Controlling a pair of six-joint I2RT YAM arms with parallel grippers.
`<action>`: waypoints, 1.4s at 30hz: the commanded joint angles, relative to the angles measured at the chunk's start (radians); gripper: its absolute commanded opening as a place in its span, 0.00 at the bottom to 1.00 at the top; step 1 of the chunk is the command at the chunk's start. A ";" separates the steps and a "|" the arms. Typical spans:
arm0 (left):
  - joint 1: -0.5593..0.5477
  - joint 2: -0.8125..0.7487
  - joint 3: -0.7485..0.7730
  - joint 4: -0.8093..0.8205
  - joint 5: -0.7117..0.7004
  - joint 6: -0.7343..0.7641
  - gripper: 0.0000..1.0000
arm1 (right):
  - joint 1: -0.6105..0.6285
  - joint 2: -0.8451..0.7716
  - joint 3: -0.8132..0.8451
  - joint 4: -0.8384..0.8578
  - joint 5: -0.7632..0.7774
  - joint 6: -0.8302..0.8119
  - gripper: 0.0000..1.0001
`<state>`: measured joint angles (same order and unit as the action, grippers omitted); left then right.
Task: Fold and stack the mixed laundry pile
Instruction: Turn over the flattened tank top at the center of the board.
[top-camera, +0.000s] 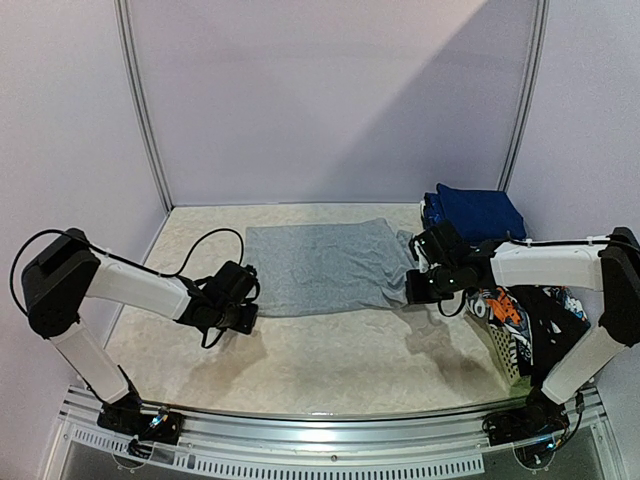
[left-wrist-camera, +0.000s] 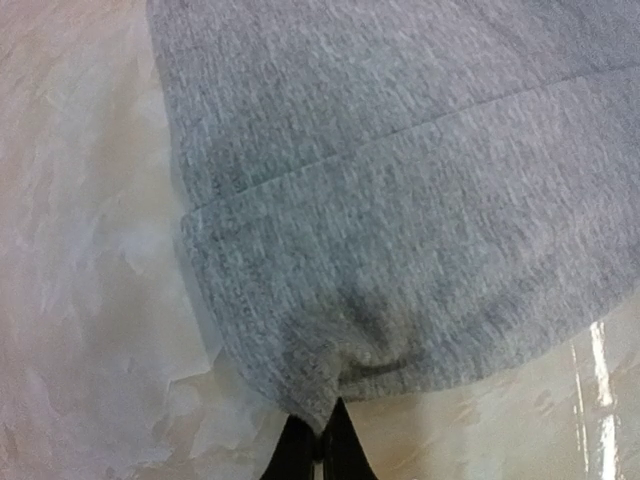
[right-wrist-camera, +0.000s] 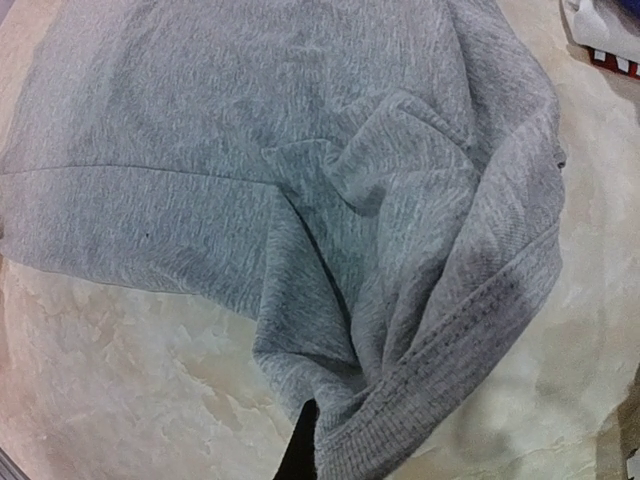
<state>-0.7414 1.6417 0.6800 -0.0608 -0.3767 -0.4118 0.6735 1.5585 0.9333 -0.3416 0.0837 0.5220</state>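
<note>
A grey shirt (top-camera: 322, 264) lies spread flat in the middle of the table. My left gripper (top-camera: 243, 313) is shut on the near left corner of the grey shirt (left-wrist-camera: 400, 200), the cloth bunched between its black fingertips (left-wrist-camera: 292, 450). At the shirt's near right corner my right gripper (top-camera: 418, 288) is shut on the ribbed hem of the grey shirt (right-wrist-camera: 300, 150); only one black finger (right-wrist-camera: 303, 445) shows under the fabric. Folded navy blue pieces (top-camera: 478, 212) are stacked at the back right. Orange-black-white printed garments (top-camera: 512, 308) fill the basket on the right.
A white lattice basket (top-camera: 503, 355) stands at the right near edge, beside the right arm. Metal frame posts (top-camera: 140, 100) rise at the back corners. A metal rail (top-camera: 330, 425) runs along the near table edge.
</note>
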 joint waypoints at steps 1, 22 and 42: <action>0.016 0.006 -0.019 0.043 0.003 0.030 0.00 | 0.004 -0.014 0.013 -0.042 0.050 0.003 0.00; 0.013 -0.748 0.078 -0.346 -0.061 0.059 0.00 | 0.003 -0.344 0.268 -0.230 0.177 -0.151 0.00; -0.032 -0.967 0.439 -0.346 0.162 0.280 0.00 | 0.004 -0.556 0.697 -0.389 -0.307 -0.386 0.00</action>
<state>-0.7601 0.6960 1.0763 -0.4294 -0.2813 -0.2153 0.6739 1.0142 1.5650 -0.6937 -0.1429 0.1684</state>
